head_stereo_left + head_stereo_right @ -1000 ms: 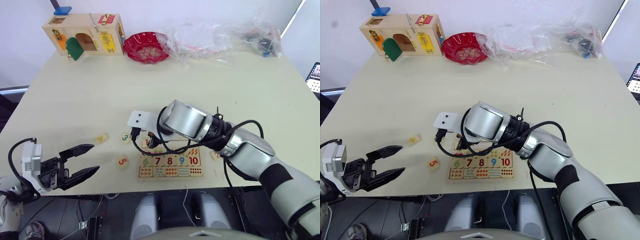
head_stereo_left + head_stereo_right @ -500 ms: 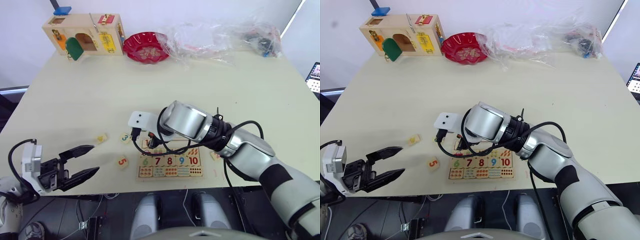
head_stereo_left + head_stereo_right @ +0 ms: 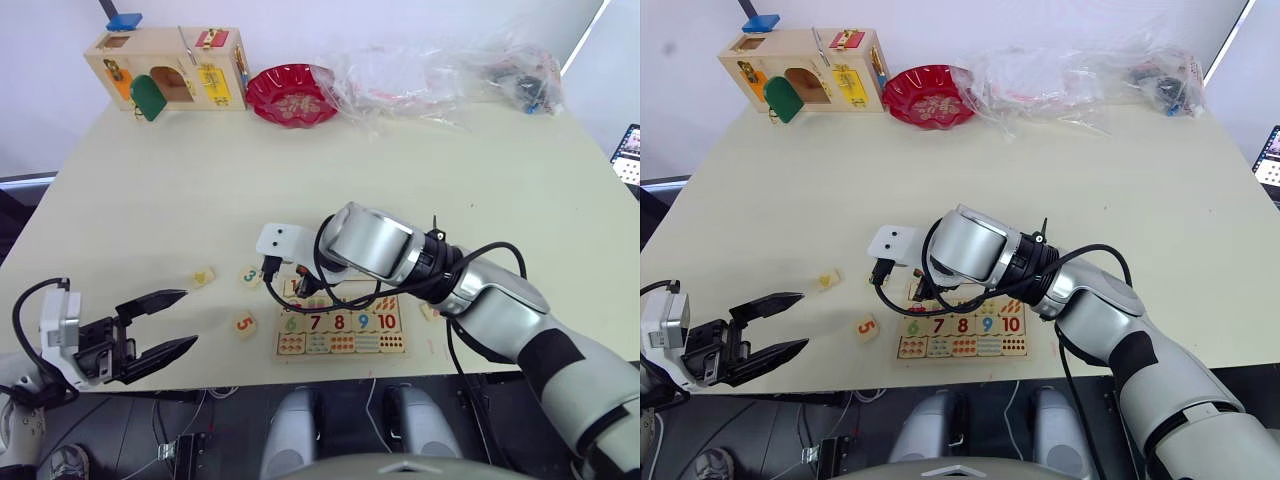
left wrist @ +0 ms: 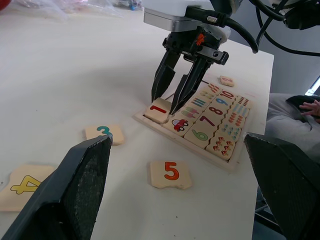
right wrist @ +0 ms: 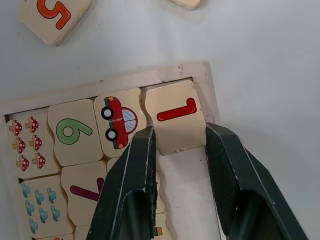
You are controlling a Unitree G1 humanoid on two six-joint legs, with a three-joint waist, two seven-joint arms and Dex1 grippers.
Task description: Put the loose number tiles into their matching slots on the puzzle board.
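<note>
numerals 3, 4, 5 on loose tiles; 1, 6–10 on board tiles

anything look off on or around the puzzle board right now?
No. The 1 tile sits straight in the corner slot of the puzzle board, beside the car tile, held between the right hand's fingers. Tiles 3, 4 and 5 lie loose on the table.
</note>
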